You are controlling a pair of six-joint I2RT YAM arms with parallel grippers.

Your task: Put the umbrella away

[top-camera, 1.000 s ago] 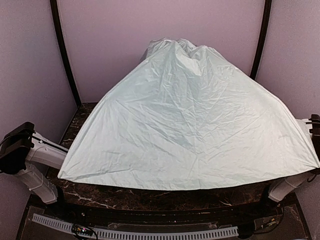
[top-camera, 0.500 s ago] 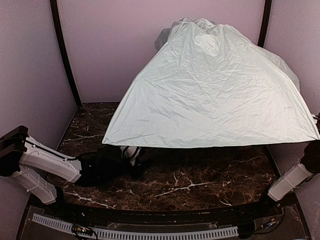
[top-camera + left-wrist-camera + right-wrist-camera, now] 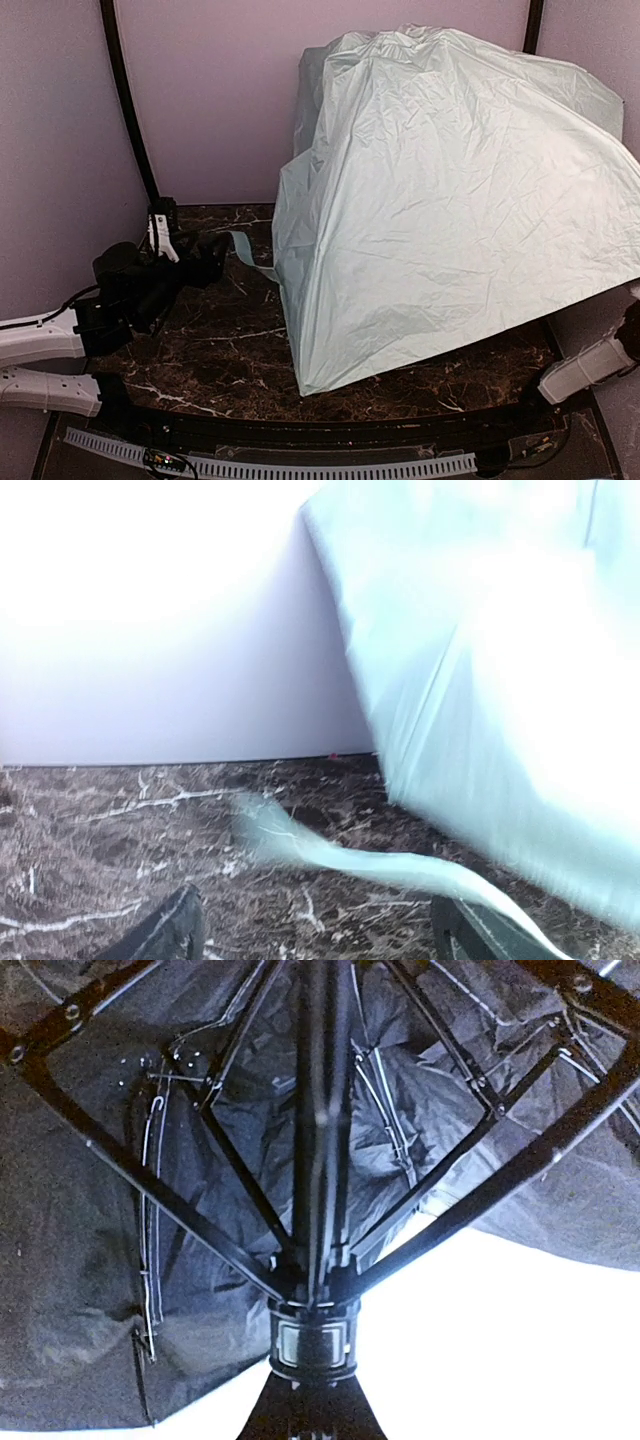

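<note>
The open umbrella [image 3: 450, 200] fills the right half of the top view, its pale mint canopy tilted with its lower edge close to the table. A mint strap [image 3: 250, 257] trails from its left edge toward my left gripper [image 3: 197, 262]. In the left wrist view that gripper [image 3: 315, 942] stands open, and the strap [image 3: 330, 855] lies loose above the gap, beside the canopy [image 3: 480, 680]. The right wrist view looks up at black lining, ribs and the runner [image 3: 312, 1345] on the shaft. My right gripper [image 3: 312, 1415] is shut on the umbrella below the runner and is hidden under the canopy from above.
Dark marble table [image 3: 220, 350] with purple walls on three sides and black posts [image 3: 125, 110] in the back corners. A white cable track [image 3: 270, 467] runs along the near edge. The right arm's white link [image 3: 585, 368] shows under the canopy.
The umbrella swung to the right and tipped up, uncovering the left of the table. My left gripper opened and pulled back to the left, off the fabric.
</note>
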